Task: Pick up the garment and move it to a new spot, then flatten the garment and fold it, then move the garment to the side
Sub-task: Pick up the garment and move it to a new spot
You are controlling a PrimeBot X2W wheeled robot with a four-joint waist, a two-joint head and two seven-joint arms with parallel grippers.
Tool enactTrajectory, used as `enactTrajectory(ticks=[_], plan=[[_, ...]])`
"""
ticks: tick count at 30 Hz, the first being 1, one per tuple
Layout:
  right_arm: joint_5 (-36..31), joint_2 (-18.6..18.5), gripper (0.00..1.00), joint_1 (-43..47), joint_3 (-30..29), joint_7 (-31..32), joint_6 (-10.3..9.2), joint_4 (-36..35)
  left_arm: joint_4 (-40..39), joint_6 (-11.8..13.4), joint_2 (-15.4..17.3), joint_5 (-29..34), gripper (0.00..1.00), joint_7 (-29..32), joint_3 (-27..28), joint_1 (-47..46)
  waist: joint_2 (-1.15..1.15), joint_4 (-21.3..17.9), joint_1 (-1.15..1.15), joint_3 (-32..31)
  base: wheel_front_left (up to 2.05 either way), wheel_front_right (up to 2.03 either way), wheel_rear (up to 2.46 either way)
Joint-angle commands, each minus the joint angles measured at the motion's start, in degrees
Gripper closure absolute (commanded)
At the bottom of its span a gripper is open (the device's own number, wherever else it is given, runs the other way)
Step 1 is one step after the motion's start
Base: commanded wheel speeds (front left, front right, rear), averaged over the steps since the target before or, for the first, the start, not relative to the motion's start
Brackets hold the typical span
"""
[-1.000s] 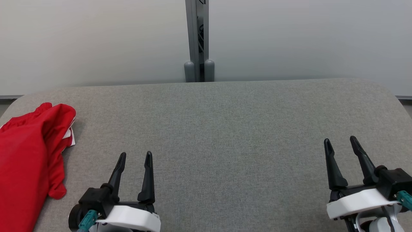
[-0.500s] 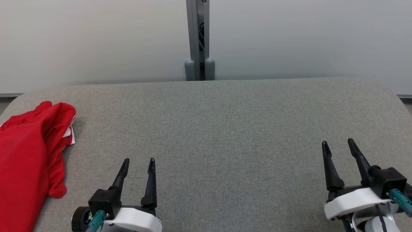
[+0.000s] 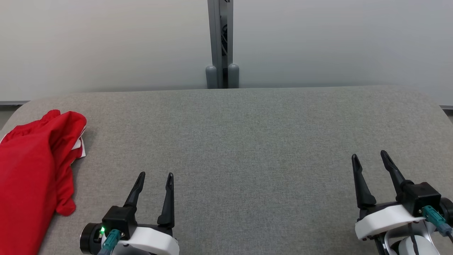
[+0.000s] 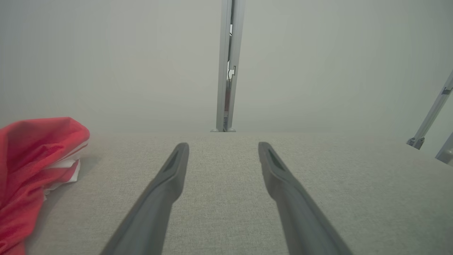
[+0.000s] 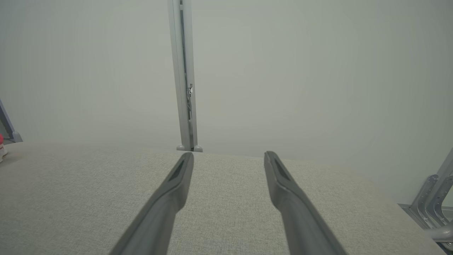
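A crumpled red garment [image 3: 32,173] with a bit of white trim lies at the table's left edge, running off the head view's lower left. It also appears at the left of the left wrist view as the garment [image 4: 32,166]. My left gripper [image 3: 155,176] hovers low over the table's front left, open and empty, a short way right of the garment. My right gripper [image 3: 370,157] stands open and empty at the front right. Between the fingers in both wrist views, left gripper [image 4: 223,146] and right gripper [image 5: 229,156], there is only table cloth.
The grey fabric table [image 3: 247,141] has rounded far corners. A grey metal post [image 3: 221,42] stands behind its far edge against a pale wall. Metal frame legs [image 5: 430,198] show beyond the table's right side.
The head view has shifted a little to the left, so the post and garment sit further right. Both grippers stay open; the left one has edged slightly right and lower in the picture.
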Motion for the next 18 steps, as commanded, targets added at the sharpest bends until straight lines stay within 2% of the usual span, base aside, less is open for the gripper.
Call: enactTrajectory(ticks=[1, 12, 18], plan=[[-0.11, -0.35, 0.0, -0.03, -0.11, -0.41, 0.11, 0.03, 0.11, -0.12, 0.25, -0.07, 0.0, -0.21, 0.28, -0.85, 0.0, 0.52, 0.0, 0.07, 0.0, 0.0, 0.0], [2.25, -0.36, 0.0, 0.91, 1.34, -0.39, 0.11, -0.88, 0.41, 0.07, 0.25, -1.08, 0.0, -0.21, 1.33, -0.47, 0.0, 6.45, 0.0, -0.37, 0.0, 0.0, 0.0], [3.29, -0.36, 0.0, 1.81, 2.29, -0.35, 0.11, -1.6, 0.47, -0.33, 0.25, -0.32, 0.0, -0.2, 2.76, 0.06, 0.0, 12.0, 0.0, -0.87, 0.0, 0.0, 0.0]])
